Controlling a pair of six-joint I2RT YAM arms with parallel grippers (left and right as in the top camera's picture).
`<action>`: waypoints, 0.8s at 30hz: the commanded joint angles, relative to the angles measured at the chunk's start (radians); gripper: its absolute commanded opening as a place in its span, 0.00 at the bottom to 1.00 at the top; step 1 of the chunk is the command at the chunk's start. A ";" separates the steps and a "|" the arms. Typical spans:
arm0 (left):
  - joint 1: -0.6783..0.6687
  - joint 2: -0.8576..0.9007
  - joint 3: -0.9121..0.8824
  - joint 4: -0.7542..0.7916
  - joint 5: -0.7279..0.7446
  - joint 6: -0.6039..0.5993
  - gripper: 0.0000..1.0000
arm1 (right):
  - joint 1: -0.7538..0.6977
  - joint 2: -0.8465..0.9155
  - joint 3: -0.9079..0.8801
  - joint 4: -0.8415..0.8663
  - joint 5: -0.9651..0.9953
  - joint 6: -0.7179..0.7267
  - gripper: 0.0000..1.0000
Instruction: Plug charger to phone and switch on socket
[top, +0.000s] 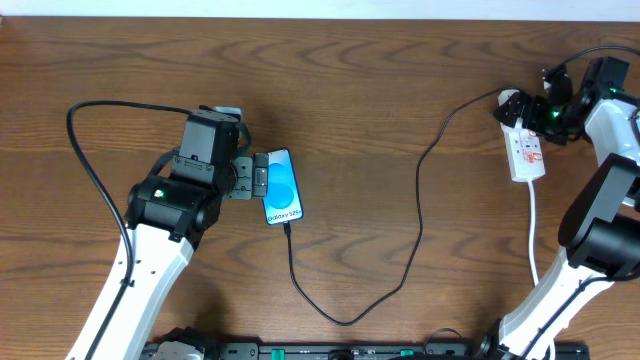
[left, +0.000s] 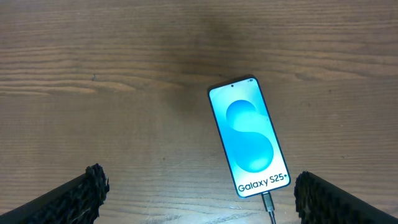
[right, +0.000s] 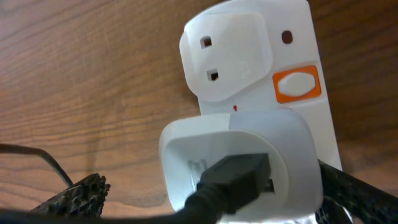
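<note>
1. Overhead — the phone (top: 283, 187) lies face up on the wooden table (top: 380, 70), left of centre. The left gripper (top: 258, 178) sits at its left edge. The charger (top: 418, 215) leaves the phone's near end, loops toward the near table edge, then climbs to the socket (top: 528, 155) at the far right. The right gripper (top: 520, 108) is over the socket's far end. A white cord (top: 534, 235) trails from the socket's near end. From this view I cannot tell how wide either gripper stands.

2. Left wrist — the gripper is spread wide, its tips in the two lower corners, with the phone's lower end and the cable between them. The phone lies ahead and slightly tilted, its blue screen lit and the cable tip seated in its port.

3. Right wrist — the gripper is spread wide on either side of a white adapter (right: 186, 146) seated in the socket, and the charger's black plug is pushed into the adapter. Whether the tips touch the adapter cannot be told. An orange switch (right: 297, 84) sits beside the free outlet.
</note>
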 joint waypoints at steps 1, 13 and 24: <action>-0.002 0.000 0.000 -0.003 -0.013 0.009 0.98 | 0.026 0.010 -0.049 -0.013 -0.125 0.027 0.99; -0.002 0.000 0.000 -0.003 -0.013 0.009 0.98 | 0.023 0.010 -0.082 0.028 -0.137 0.030 0.99; -0.002 0.000 0.000 -0.003 -0.013 0.009 0.98 | 0.003 0.010 0.030 -0.042 -0.034 0.029 0.99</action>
